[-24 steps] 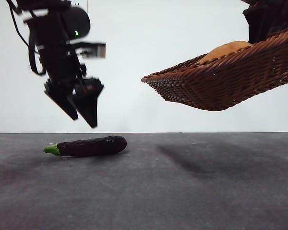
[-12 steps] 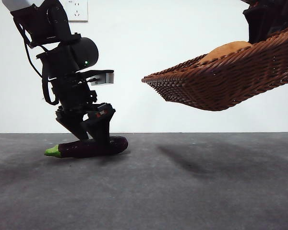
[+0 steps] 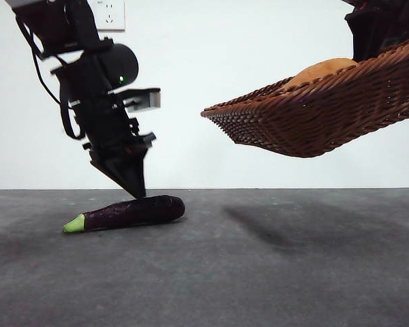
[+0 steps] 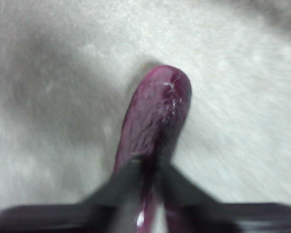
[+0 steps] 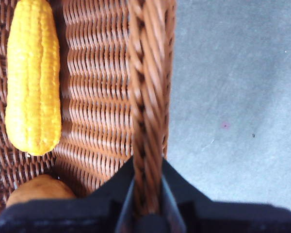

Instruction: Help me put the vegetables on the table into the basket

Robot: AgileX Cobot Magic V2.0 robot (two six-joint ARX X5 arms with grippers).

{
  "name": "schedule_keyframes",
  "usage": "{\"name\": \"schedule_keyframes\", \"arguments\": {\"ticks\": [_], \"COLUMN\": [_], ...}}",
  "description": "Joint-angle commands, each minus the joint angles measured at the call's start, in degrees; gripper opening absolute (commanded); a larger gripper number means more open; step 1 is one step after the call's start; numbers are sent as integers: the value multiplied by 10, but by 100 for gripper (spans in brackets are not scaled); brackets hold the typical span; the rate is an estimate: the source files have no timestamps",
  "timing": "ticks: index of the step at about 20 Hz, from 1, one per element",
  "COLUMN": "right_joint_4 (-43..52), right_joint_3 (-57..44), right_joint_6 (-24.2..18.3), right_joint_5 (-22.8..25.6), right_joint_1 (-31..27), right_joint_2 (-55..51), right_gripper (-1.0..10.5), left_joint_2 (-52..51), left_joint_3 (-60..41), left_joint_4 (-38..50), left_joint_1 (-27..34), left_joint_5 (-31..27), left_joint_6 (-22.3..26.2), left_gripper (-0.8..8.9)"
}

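My left gripper (image 3: 138, 189) sits just above the eggplant (image 3: 126, 212), which lies on the table (image 3: 259, 272) toward its left side, green stem end pointing left, rounded end slightly raised. In my left wrist view the jaws are drawn narrow with the purple skin beneath them, so I judge they do not have hold of the eggplant (image 4: 155, 121), though the picture is blurred. From the front the jaw tips seem only to meet its top, and I cannot tell from there how deep they reach.

The eggplant looks light, stiff and glossy, so I expect it to be slippery. The thick middle would be my safest place to grip; a hold near one end may let it swing or slide out.

To the right, my right gripper (image 5: 146, 204) is clamped on the braided rim of the basket (image 3: 313, 116) and holds it tilted in the air, well clear of the table. The front view shows only the potato (image 3: 322, 72) rising above the rim. My right wrist view looks down inside and adds the corn (image 5: 33, 77) lying on the weave, with the potato (image 5: 39, 189) beside its end.
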Motion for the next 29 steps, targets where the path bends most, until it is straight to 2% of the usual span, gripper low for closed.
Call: {"name": "schedule_keyframes", "arguments": {"ticks": [1,4,7,8,10,11,12,17,24,25,27,28,29], "right_joint_4": [4,3,3,1,-2,-2,-4,-14,-21,-23,-23,-23,-23], "right_joint_3": [0,0,0,0,0,0,0,0,0,0,0,0,0], "right_joint_6": [2,3,5,5,7,7,7,7,7,6,4,4,4], "right_joint_5": [-7,-7,-7,-7,-7,-7,-7,-7,-7,-7,-7,-7,-7], "right_joint_1": [0,0,0,0,1,1,1,2,2,2,2,2,2], "right_joint_2": [3,3,3,3,3,3,3,3,3,3,3,3,3], "right_gripper": [-16,-16,-16,-16,-16,-16,-16,-16,-16,-16,-16,-16,-16], "left_joint_2": [-52,-136,-209,-219,-221,-211,-201,-86,46,56,77,84,85], "left_joint_3": [-1,-1,-1,-1,-1,-1,-1,-1,-1,-1,-1,-1,-1], "left_joint_4": [-13,-36,-34,-33,-45,-54,-60,-28,34,33,17,14,14], "left_joint_1": [1,1,1,1,5,9,10,10,10,9,7,7,7], "left_joint_5": [3,43,43,43,39,38,38,38,20,22,26,26,29], "left_joint_6": [-45,-84,-68,-67,-77,-76,-73,-30,-23,-18,-5,-3,-9], "left_gripper": [-9,-9,6,65,425,558,571,571,544,454,352,111,12]}}
